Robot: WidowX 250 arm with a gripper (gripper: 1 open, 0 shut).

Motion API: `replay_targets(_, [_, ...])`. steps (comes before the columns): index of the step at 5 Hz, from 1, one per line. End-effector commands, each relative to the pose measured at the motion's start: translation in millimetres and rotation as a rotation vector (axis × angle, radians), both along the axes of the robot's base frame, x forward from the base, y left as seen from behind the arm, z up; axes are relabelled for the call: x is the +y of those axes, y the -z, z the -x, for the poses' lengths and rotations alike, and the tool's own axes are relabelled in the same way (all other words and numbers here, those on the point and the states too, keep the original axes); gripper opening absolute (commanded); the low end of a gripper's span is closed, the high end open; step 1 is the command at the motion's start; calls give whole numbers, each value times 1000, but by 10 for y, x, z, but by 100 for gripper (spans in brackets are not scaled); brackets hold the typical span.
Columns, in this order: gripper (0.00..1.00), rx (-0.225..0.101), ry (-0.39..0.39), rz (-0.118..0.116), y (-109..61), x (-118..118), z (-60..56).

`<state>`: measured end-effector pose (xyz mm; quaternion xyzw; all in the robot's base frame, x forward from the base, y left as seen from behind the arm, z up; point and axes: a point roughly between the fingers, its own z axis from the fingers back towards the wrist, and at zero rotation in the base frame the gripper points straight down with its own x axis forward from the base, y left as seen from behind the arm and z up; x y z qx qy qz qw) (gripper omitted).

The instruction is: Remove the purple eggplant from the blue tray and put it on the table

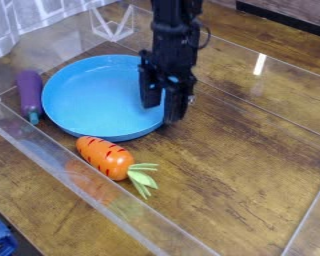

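1 slim purple eggplant (31, 93), teal-green tip

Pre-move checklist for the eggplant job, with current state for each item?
1. Eggplant out of the tray: ok, it lies beside the left rim.
2. Eggplant on the table: ok, the surface beneath it is the wooden table.
3. Tray empty of vegetables: ok, both vegetables are outside it.
4. Gripper away from the tray: not ok, it is over the right rim.
5. Carrot out of the tray: ok, it is at the near rim.
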<state>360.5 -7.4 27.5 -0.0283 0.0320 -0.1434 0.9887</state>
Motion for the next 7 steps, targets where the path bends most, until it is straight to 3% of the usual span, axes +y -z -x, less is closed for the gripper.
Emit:
replay_targets(1, [100, -76, 23, -13, -268, -7, -143])
replay_targets(2, [0, -81, 52, -14, -294, 5, -149])
replay_targets(4, [0, -90, 120, -17, -244, 6, -172])
replay_targets(6, [0, -93, 151, -21, -64, 248, -220])
replay_targets(7, [0, -97, 142, -24, -138, 221, -191])
